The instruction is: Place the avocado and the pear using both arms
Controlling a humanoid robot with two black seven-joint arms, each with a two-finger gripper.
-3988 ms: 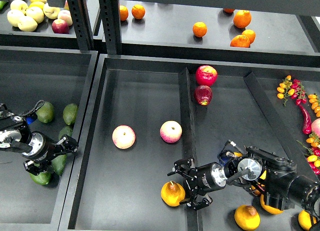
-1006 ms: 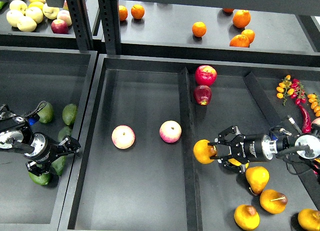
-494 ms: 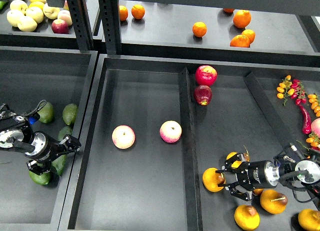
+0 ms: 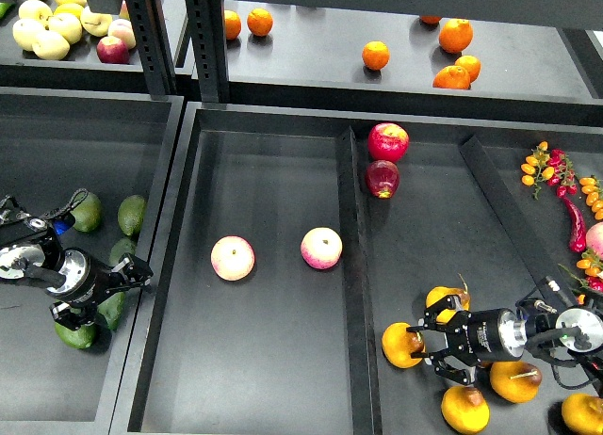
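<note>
My right gripper (image 4: pixel 426 346) is low in the right bin, fingers mostly closed. An orange-yellow pear (image 4: pixel 400 346) is held between the fingertips, next to the divider (image 4: pixel 352 265). Other pears lie close by (image 4: pixel 443 299), (image 4: pixel 465 409), (image 4: pixel 515 380). My left gripper (image 4: pixel 105 289) is in the left bin, fingers spread over a dark green avocado (image 4: pixel 113 310). More avocados lie around it (image 4: pixel 85 211), (image 4: pixel 132 214), (image 4: pixel 77 335).
Two pink-yellow apples (image 4: pixel 233 258), (image 4: pixel 321 248) lie in the middle bin. Two red apples (image 4: pixel 388 141), (image 4: pixel 382 178) sit at the back of the right bin. Chillies and small tomatoes (image 4: pixel 565 185) are at far right. Oranges (image 4: pixel 376 55) sit on the back shelf.
The right gripper carried the pear from the middle bin over the divider, lowered it to the right bin floor, and still holds it there. The left arm has barely moved.
</note>
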